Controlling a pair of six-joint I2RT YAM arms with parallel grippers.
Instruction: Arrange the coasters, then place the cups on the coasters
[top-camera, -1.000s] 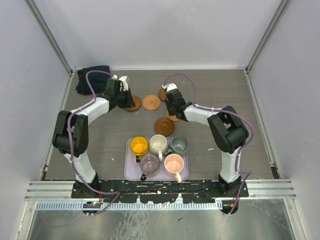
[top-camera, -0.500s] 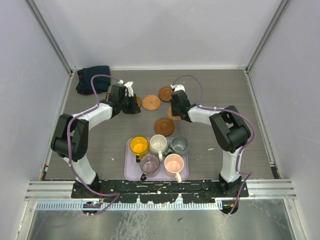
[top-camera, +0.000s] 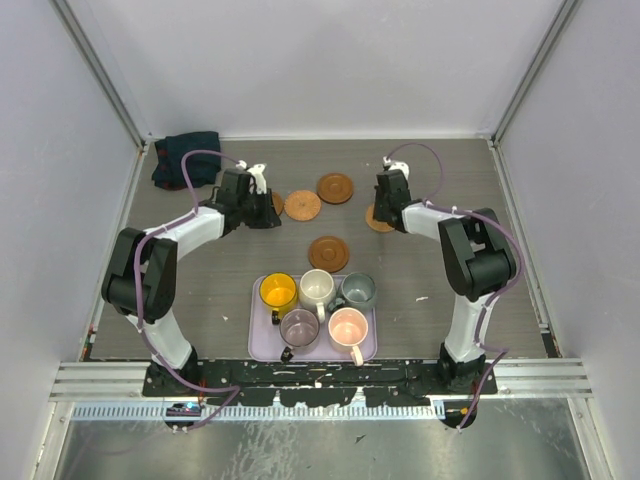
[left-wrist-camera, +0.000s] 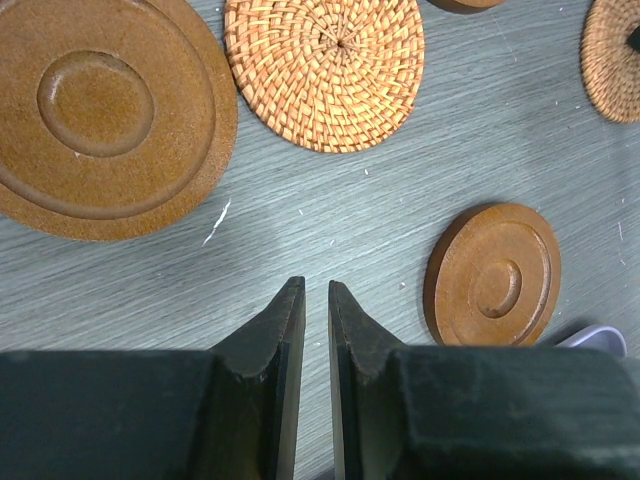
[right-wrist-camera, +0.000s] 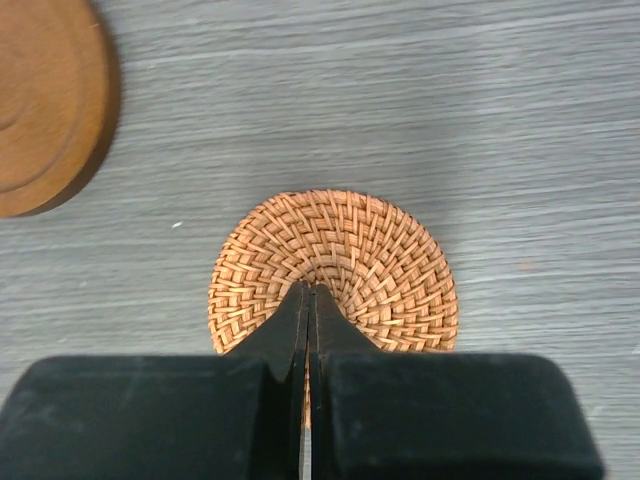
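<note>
All five cups (top-camera: 318, 288) sit on the lavender tray (top-camera: 260, 342) near centre, while the coasters (top-camera: 335, 187) lie scattered on the far counter (top-camera: 450, 180) (no tidy row yet). Left gripper (left-wrist-camera: 308, 300) barely parted, empty; right gripper (right-wrist-camera: 308, 297) closed tight, tips pressing a woven coaster (right-wrist-camera: 375, 250).

Your two arms are a matched pair. The left arm (top-camera: 195, 225) and the right arm (top-camera: 428, 218) each have glossy white links set between bulky black joint housings, and each rises from a black base (top-camera: 168, 378). A thin mauve cable (top-camera: 200, 152) runs along each arm and loops free near the wrist. Up close, your left hand (left-wrist-camera: 310, 292) has two matte black, wedge-shaped fingers tapering to thin tips, mounted on a blocky dark body. Your right hand (right-wrist-camera: 308, 292) has the same build and colour.
</note>
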